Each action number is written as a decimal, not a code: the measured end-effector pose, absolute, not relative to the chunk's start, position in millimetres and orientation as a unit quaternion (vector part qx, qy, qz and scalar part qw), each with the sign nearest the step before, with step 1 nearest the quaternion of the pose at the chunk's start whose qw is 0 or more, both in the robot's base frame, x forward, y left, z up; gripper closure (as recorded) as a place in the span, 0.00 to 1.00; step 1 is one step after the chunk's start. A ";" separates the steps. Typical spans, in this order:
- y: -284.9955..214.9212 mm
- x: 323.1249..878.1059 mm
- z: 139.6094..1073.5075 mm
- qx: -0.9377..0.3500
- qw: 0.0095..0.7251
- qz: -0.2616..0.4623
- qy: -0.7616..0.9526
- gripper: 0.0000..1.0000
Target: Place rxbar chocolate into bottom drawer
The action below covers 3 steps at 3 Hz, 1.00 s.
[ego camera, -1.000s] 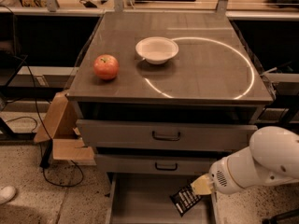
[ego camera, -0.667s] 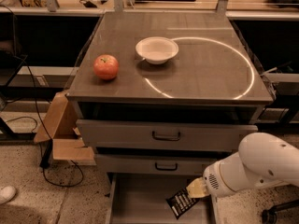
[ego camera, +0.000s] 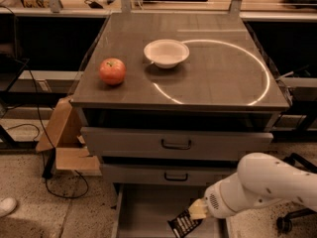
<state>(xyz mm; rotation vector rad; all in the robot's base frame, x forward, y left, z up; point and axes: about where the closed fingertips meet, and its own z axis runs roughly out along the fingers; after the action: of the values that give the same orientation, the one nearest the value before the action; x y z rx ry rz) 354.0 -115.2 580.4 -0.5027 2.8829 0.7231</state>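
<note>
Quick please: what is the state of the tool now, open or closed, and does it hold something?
Tool: closed on the rxbar chocolate, low at the right, over the open bottom drawer.

A: How much of the bottom drawer (ego camera: pixel 143 209) shows?

B: Only its back part. The picture's lower edge cuts off the front, and the white arm (ego camera: pixel 267 185) covers its right side.

A: And the rxbar chocolate (ego camera: pixel 182 225)?

B: Its upper end is tucked into the gripper (ego camera: pixel 197 209), which clamps it low in the picture, over the drawer. The white lettering is too small to read.

A: Anything else cut off?

B: The arm runs out at the right edge. 1 white shoe (ego camera: pixel 6 206) is clipped at the left edge. The 2 upper drawers (ego camera: pixel 176 144) hide their insides behind their fronts.
</note>
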 end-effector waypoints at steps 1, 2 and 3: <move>-81.3 352.7 522.8 -0.151 0.040 0.248 0.956 1.00; -80.3 353.8 521.0 -0.149 0.041 0.248 0.956 1.00; -69.9 349.4 498.4 -0.115 0.032 0.266 0.957 1.00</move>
<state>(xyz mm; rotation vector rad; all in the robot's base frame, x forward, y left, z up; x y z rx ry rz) 349.4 -69.9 498.4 -0.3554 2.9450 0.8185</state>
